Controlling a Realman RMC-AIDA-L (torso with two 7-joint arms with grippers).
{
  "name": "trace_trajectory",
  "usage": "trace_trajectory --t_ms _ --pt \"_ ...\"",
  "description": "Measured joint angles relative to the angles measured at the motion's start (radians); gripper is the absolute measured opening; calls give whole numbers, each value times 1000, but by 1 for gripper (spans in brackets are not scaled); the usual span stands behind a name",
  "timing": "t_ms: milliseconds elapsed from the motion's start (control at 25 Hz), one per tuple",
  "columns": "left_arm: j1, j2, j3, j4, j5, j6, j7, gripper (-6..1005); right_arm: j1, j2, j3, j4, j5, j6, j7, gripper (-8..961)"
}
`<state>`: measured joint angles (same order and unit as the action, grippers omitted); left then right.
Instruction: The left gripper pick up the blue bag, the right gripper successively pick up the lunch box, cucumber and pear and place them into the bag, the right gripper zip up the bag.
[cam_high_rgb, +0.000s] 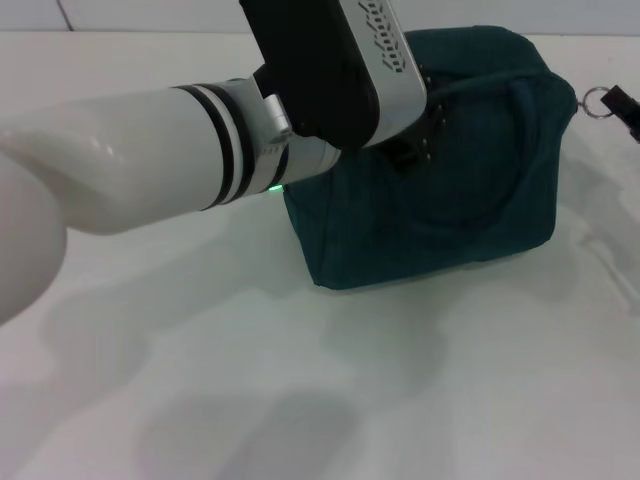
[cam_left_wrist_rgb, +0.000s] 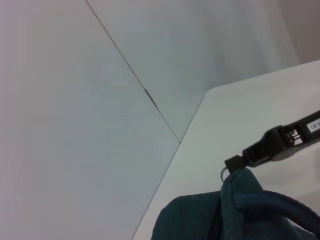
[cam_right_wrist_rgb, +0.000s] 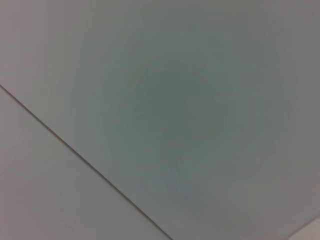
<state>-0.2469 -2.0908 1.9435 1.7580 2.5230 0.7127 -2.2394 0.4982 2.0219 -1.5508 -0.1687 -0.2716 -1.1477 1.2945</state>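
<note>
The blue bag (cam_high_rgb: 450, 200) stands on the white table (cam_high_rgb: 350, 400) at the far right, its top closed. My left gripper (cam_high_rgb: 425, 135) reaches in from the left, its black fingers at the bag's padded handle (cam_high_rgb: 500, 130), closed on it. My right gripper (cam_high_rgb: 612, 98) shows only as a black tip at the right edge, pinching the zipper's ring pull (cam_high_rgb: 596, 101) at the bag's far corner. The left wrist view shows the bag (cam_left_wrist_rgb: 200, 220), the ring pull (cam_left_wrist_rgb: 225, 173) and the right gripper (cam_left_wrist_rgb: 235, 162) shut on it. The lunch box, cucumber and pear are out of view.
The left arm (cam_high_rgb: 150, 160) crosses the left half of the head view above the table. The table's far edge (cam_left_wrist_rgb: 192, 125) meets a pale wall. The right wrist view shows only the wall (cam_right_wrist_rgb: 160, 100).
</note>
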Motion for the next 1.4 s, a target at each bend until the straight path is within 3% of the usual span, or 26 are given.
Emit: trace_trajectory --t_ms 480,840,1400 --pt "1 0 2 -2 -5 -2 4 144 11 1 -33 -7 -1 52 0 15" --pt "-2 0 12 -16 0 -4 3 151 -4 -1 -49 -5 -2 12 13 15" --pt "8 -2 14 -49 -10 -68 -16 161 -109 -22 47 -5 10 -14 27 588"
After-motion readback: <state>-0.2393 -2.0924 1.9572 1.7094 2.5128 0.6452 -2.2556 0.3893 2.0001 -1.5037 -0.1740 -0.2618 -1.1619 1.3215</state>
